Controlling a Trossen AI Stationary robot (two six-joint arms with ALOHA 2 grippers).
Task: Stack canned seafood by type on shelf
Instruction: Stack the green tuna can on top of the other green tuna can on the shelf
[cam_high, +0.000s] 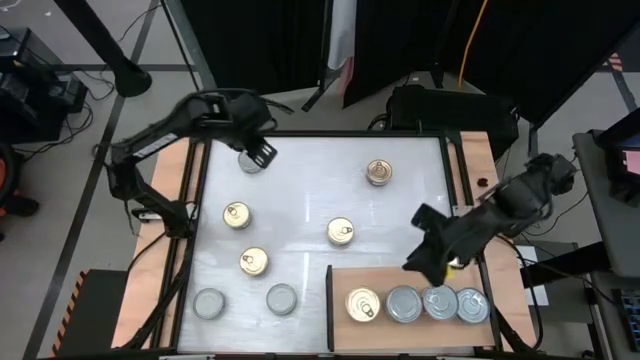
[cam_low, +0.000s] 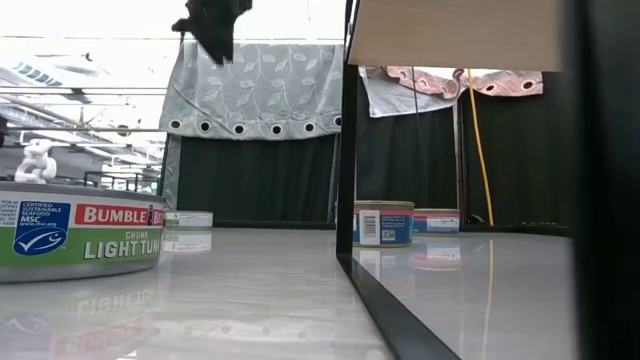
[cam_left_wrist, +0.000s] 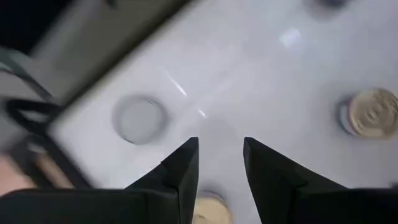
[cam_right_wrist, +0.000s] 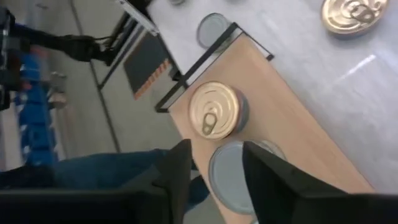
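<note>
Glossy white table (cam_high: 320, 190) is lying under both arms, framed by narrow wooden side strips (cam_high: 172, 250); black curtains and a leaf-patterned grey cloth (cam_low: 265, 85) are hanging in the room behind. The shelf (cam_high: 400, 275), a light-brown rectangular wooden board, is occupying the table's near right corner; four flat round tins are standing in a row on it, one gold pull-ring tin (cam_high: 363, 305) beside three silver-topped tins (cam_high: 405, 304). Other gold tins (cam_high: 340, 232) and silver tins (cam_high: 282, 298) are lying scattered on the white surface. The left hand (cam_high: 262, 152) is hovering at a silver tin near the far left, fingers parted, grasping nothing; the right hand (cam_high: 432, 262) is hanging above the shelf's row, fingers likewise parted and empty.
</note>
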